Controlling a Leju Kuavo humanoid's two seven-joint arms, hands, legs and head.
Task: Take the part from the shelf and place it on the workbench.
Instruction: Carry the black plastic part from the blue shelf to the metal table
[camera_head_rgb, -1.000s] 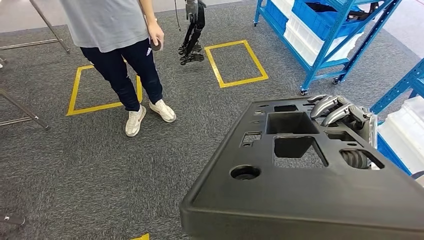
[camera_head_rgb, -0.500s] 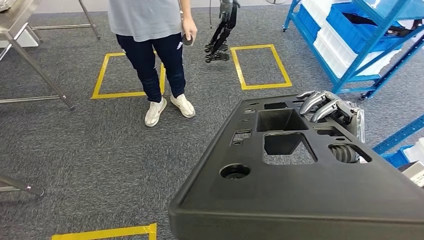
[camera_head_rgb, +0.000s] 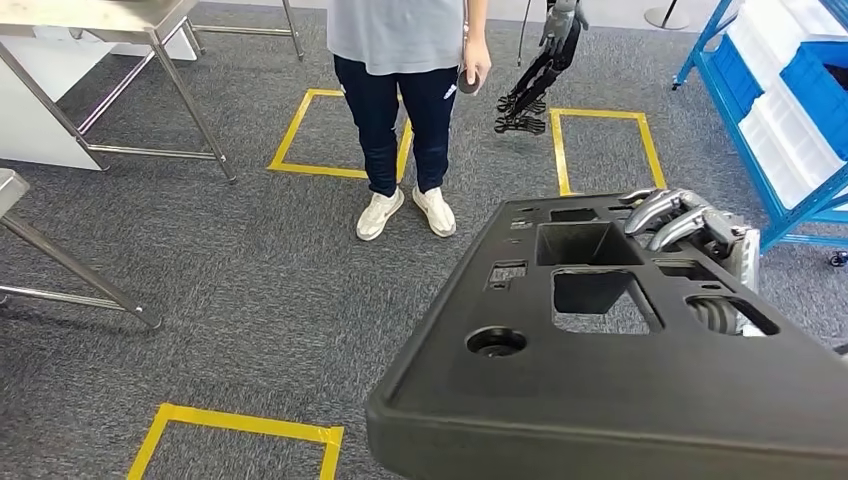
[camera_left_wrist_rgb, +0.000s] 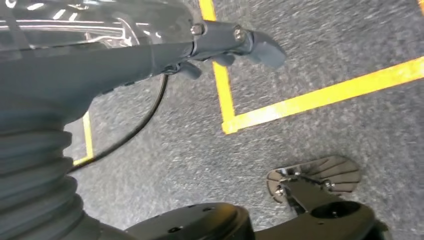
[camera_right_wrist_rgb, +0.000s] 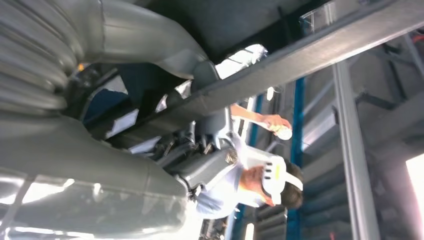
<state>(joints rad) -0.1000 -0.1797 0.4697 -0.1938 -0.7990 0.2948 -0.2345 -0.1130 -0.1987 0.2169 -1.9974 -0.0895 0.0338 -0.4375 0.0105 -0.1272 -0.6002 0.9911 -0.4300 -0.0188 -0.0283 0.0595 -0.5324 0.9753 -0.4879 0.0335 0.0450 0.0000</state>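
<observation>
A: Where is the part (camera_head_rgb: 610, 350) at this moment?

B: It is in front of the robot, carried flat over the grey carpet (camera_head_rgb: 250, 300), at the near right of the scene. It is a big black moulded panel with several square openings and one round hole. It is not on any desk yet.

A: Which robot hand holds it?

B: The right robot hand (camera_head_rgb: 685, 225) grips the far right edge: its fingers (camera_head_rgb: 650, 208) curl over the rim from above. I think this grip is chosen because the panel is wide and thin, so the edge is the only place to close on.

A: And the left robot hand?

B: The left wrist view looks down at the carpet and the yellow tape (camera_left_wrist_rgb: 280, 107), and the left robot hand (camera_left_wrist_rgb: 235, 42) there seems stretched out with nothing in it. From the head view I cannot tell if it supports the panel from below.

A: Where must the part go?

B: Probably to the steel desk (camera_head_rgb: 110, 20) at the far left (its legs and top corner are visible). The blue shelf (camera_head_rgb: 790, 110) stands at the far right.

A: Anything in the way?

B: A person (camera_head_rgb: 405, 110) stands between, near a yellow floor square, holding a small dark object. The robot should pass with care.
</observation>
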